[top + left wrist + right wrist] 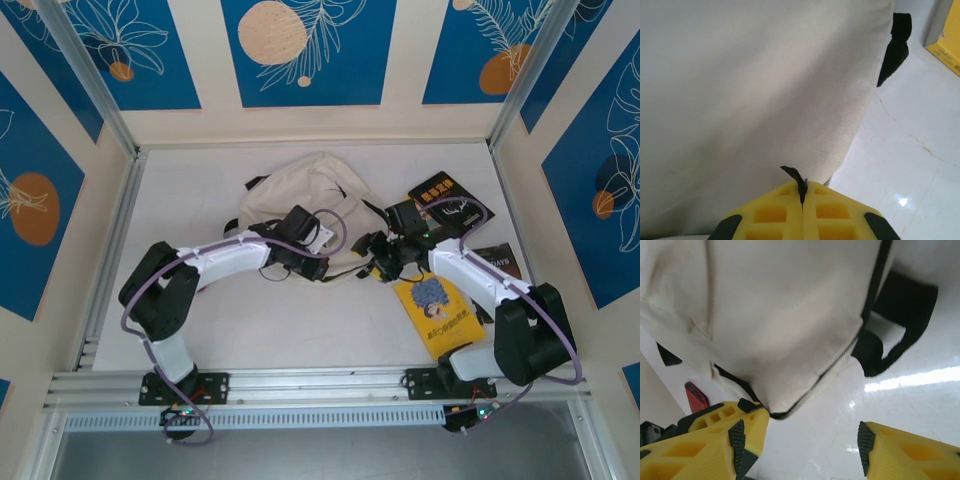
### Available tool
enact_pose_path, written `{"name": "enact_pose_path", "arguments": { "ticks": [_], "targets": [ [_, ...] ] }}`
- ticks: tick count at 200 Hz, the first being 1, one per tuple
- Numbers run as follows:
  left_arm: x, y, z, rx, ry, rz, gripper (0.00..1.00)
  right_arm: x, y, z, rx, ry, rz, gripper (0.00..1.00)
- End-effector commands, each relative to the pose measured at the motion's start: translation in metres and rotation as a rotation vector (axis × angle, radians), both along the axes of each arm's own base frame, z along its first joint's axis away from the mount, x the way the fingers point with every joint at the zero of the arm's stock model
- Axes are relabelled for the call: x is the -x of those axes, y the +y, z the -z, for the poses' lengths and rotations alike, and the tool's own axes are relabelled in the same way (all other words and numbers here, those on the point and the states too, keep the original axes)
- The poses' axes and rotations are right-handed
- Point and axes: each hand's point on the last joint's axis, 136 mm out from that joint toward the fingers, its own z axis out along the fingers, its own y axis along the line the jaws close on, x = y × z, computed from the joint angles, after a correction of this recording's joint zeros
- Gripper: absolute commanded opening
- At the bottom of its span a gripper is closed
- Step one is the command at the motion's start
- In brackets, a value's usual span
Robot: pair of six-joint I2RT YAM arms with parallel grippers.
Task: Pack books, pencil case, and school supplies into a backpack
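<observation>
**Item 1.** Cream-beige canvas backpack point(310, 190): soft, slumped, finely woven, with dark zipper lines and black webbing straps point(900, 315). It lies at 12 o'clock on the glossy white table point(300, 330).

**Item 2.** Left gripper point(802, 192): yellow fingers moulded with square hollows, pressed together and pinching a thin black tab point(795, 175) at the bag's edge.

**Item 3.** Right gripper point(802, 440): jaws well apart and holding nothing, just beside the bag's zippered corner.

**Item 4.** Thin flat paperbacks, at 3 to 5 o'clock of the bag:
- black book with orange title point(447, 200)
- dark brown book point(495, 262)
- yellow book point(437, 312)
</observation>
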Motion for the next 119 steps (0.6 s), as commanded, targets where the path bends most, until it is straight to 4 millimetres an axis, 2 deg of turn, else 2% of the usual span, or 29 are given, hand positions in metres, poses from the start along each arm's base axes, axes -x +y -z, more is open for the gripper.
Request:
{"name": "enact_pose_path", "arguments": {
  "ticks": [1,32,79,119],
  "targets": [
    [0.009,-0.015,0.002,0.070,0.049,-0.018,0.00,0.011,0.012,0.006,-0.088,0.082,0.055,0.64],
    [0.009,-0.020,-0.001,0.092,0.039,-0.037,0.00,0.013,0.015,0.024,-0.111,0.130,0.098,0.61],
    [-0.004,-0.015,-0.018,0.032,-0.048,-0.009,0.00,0.001,0.030,0.033,-0.142,0.145,0.065,0.56],
    [-0.010,-0.009,-0.018,-0.038,-0.098,0.050,0.00,-0.005,0.029,0.049,-0.104,0.173,0.077,0.45]
  ]
}}
